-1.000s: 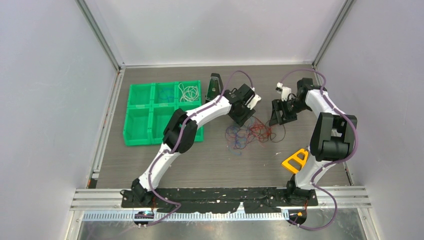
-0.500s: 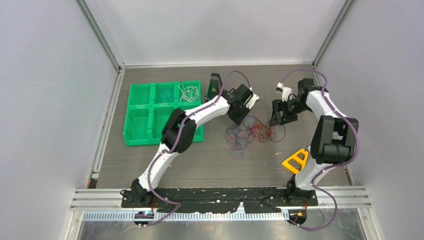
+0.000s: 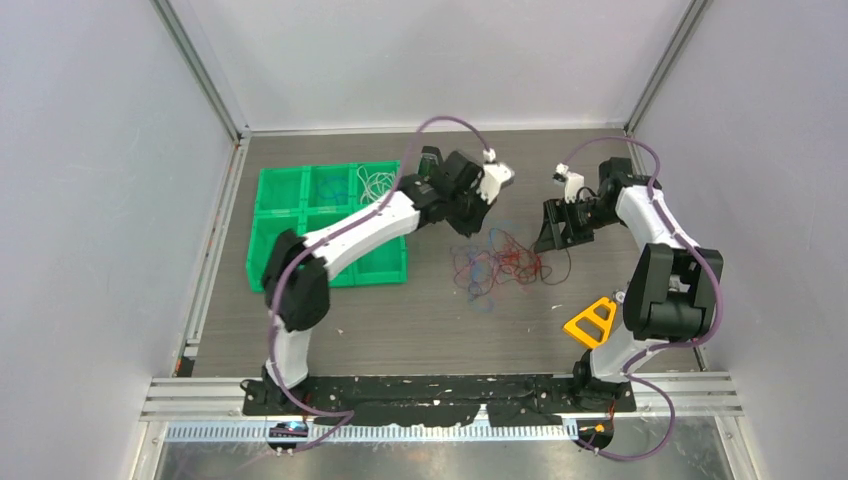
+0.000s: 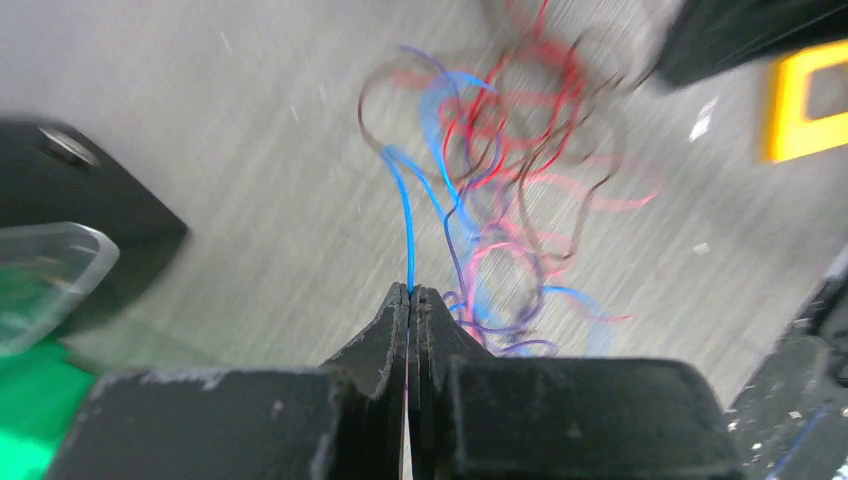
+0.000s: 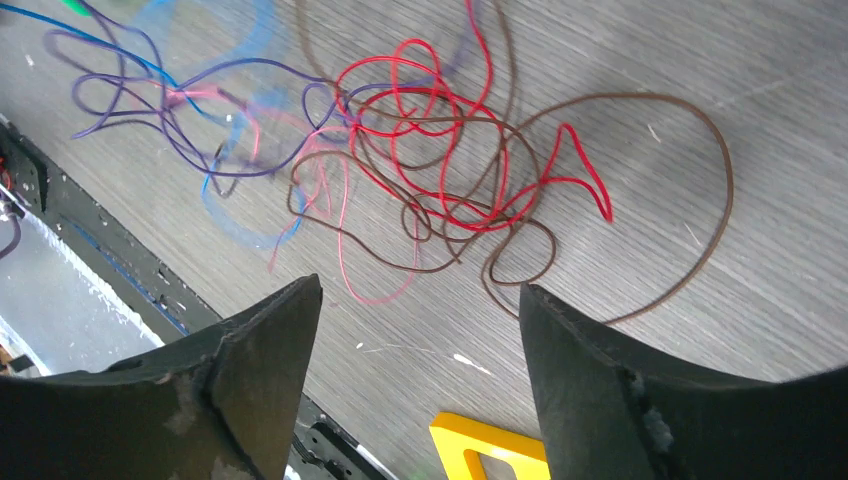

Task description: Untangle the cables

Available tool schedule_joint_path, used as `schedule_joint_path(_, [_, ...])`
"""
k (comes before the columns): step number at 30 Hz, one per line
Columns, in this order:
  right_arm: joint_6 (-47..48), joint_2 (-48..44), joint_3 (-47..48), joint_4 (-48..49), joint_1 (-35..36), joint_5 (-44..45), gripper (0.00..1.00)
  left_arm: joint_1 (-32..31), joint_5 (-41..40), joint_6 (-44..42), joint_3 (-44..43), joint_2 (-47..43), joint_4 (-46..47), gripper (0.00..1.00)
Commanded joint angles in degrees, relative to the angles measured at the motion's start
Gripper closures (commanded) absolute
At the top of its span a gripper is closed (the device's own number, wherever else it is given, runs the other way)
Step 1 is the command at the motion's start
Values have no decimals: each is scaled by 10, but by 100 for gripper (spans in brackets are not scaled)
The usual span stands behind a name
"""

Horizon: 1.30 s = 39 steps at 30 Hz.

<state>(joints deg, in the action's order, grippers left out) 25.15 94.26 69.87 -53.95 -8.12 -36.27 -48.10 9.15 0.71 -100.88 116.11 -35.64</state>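
Left claw (image 4: 410, 292) clamped on blue cable (image 4: 407, 215); cable is stretched straight ahead into tangle (image 3: 497, 262). Right claw (image 5: 420, 292), jaws apart, is held nearer tangle's red end.

We are looking into an enclosed robot test cell in a robotics lab. Plain white wall panels (image 3: 100, 200) set in aluminium struts (image 3: 200, 70) box in a grey wood-grain tabletop (image 3: 430, 330). At six o'clock a left arm (image 3: 350, 232) and a right arm (image 3: 650, 215), both trailing purple hoses, are bolted to a black base plate (image 3: 450, 388). A green compartment bin (image 3: 300, 212) sits at ten o'clock.
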Motion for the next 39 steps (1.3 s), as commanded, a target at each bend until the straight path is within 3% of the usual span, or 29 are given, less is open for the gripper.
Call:
schedule_joint_path(1, [22, -62, 5, 3, -2, -94, 18, -2, 27, -21, -18, -121, 90, 100])
schedule_joint_path(4, [10, -134, -14, 74, -2, -145, 0, -2, 33, -18, -37, -143, 85, 100])
schedule_joint_path(11, [-173, -322, -142, 419, 17, -204, 5, -1, 59, 21, -158, -127, 19, 100])
schedule_joint_path(12, [-182, -350, -171, 480, 28, -190, 5, -1, 67, 30, -163, -131, 24, 100])
schedule_joint_path(15, [-168, -373, -203, 544, 127, -137, 5, 0, 86, 56, -175, -145, 45, 100])
schedule_joint_path(21, [-200, -323, -268, 744, 251, 21, 2, 11, 164, 120, -229, -153, 60, 100])
schedule_joint_path(22, [-197, -311, -267, 756, 258, 33, 6, 12, 172, 126, -237, -155, 60, 100])
schedule_joint_path(25, [-190, -251, -260, 788, 273, 55, 36, 16, 182, 130, -250, -170, 76, 100])
schedule_joint_path(27, [-178, -232, -269, 786, 274, 59, 46, 26, 184, 130, -266, -180, 87, 100])
schedule_joint_path(33, [-133, -243, -325, 740, 272, 56, 65, 72, 187, 126, -343, -195, 100, 100])
schedule_joint_path(39, [-85, -261, -326, 636, 260, 65, 66, 124, 176, 100, -357, -227, 78, 100])
